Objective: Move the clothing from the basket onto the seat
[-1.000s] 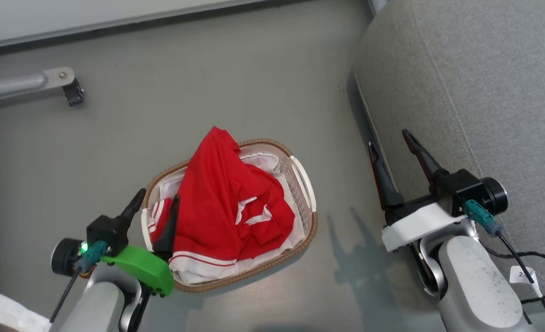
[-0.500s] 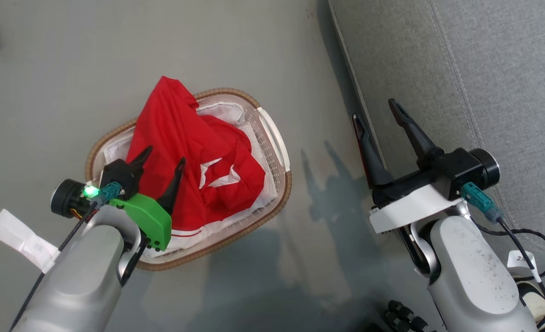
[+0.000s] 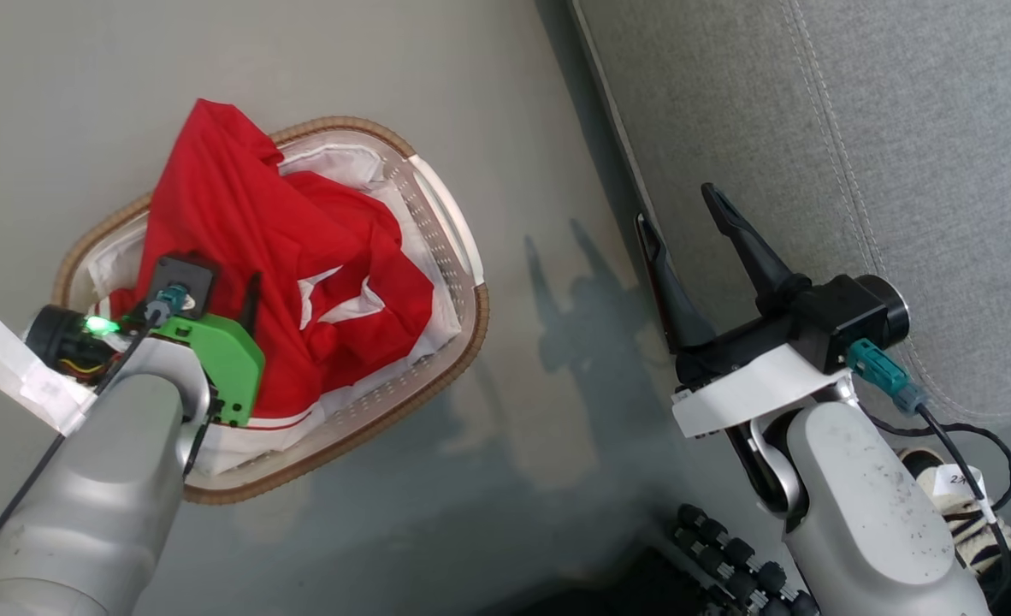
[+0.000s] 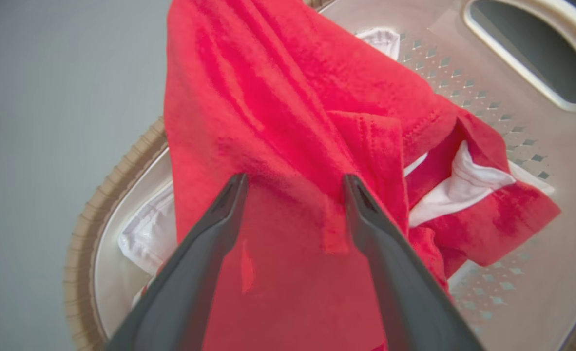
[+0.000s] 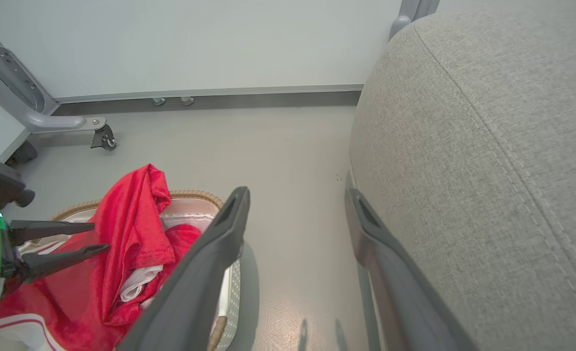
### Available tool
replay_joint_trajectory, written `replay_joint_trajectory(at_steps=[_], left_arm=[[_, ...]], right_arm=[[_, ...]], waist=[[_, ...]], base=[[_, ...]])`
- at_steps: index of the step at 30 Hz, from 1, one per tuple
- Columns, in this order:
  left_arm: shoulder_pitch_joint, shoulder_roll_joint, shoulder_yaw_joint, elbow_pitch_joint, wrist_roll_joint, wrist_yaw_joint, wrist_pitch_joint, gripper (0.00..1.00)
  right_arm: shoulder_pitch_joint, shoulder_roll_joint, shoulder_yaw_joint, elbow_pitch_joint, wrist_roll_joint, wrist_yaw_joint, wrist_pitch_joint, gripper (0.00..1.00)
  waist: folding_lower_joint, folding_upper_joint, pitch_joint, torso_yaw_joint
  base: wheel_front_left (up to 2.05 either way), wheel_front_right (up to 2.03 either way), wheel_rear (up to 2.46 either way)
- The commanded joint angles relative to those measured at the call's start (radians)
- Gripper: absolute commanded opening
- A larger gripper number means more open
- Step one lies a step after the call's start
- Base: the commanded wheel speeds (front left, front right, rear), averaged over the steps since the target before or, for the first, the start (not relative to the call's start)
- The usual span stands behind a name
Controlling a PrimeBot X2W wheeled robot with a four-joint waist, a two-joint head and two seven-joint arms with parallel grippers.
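The red clothing (image 3: 240, 214) with white trim is heaped in the oval white basket (image 3: 471, 316), one fold standing up over the far rim. My left gripper (image 3: 219, 291) points down over the heap, open, its fingers straddling a ridge of the red clothing (image 4: 278, 97) and resting at the fabric's surface. The right wrist view shows that left gripper (image 5: 100, 236) open against the clothing (image 5: 132, 219). My right gripper (image 3: 678, 207) is open and empty beside the edge of the grey seat (image 3: 899, 128), right of the basket. The right gripper (image 5: 297, 195) hangs over floor next to the seat (image 5: 488, 146).
A plain white liner sheet (image 3: 343, 162) lies under the clothing. The basket stands on grey floor. A grey metal leg with a caster (image 5: 98, 131) stands near the wall. Black knobbed parts (image 3: 719, 556) and a dark cable (image 3: 976, 445) sit by my right arm.
The head camera has tilted, sliding the whole picture left and up. My left gripper has moved from the basket's near rim over the heap and tipped down onto the red clothing.
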Motion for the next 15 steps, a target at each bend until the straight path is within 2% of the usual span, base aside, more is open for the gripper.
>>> replay_joint_trajectory(at_steps=[1,4,7,15], left_arm=[[-0.025,0.0,0.004,0.02,0.004,0.018,-0.002,1.0],[-0.038,-0.002,0.008,0.061,0.004,0.043,-0.008,1.0],[-0.049,-0.01,0.007,0.086,-0.002,0.047,-0.01,1.0],[-0.099,-0.017,-0.019,0.124,0.008,-0.001,0.019,1.0]], right_arm=[[0.007,-0.003,0.0,0.006,0.007,0.0,-0.002,1.0],[0.009,-0.003,0.004,0.016,0.011,0.0,-0.002,1.0],[0.01,-0.003,0.007,0.021,0.015,0.0,-0.002,1.0],[-0.015,-0.003,0.013,0.004,0.006,0.0,-0.002,1.0]], waist=[[-0.0001,0.0,0.017,-0.015],[-0.0001,0.0,0.021,-0.016],[-0.0001,0.0,0.023,-0.015],[-0.0001,0.0,0.073,-0.007]], base=[[0.0,0.0,0.0],[0.0,0.0,0.0],[0.0,0.0,0.0],[0.0,0.0,0.0]])
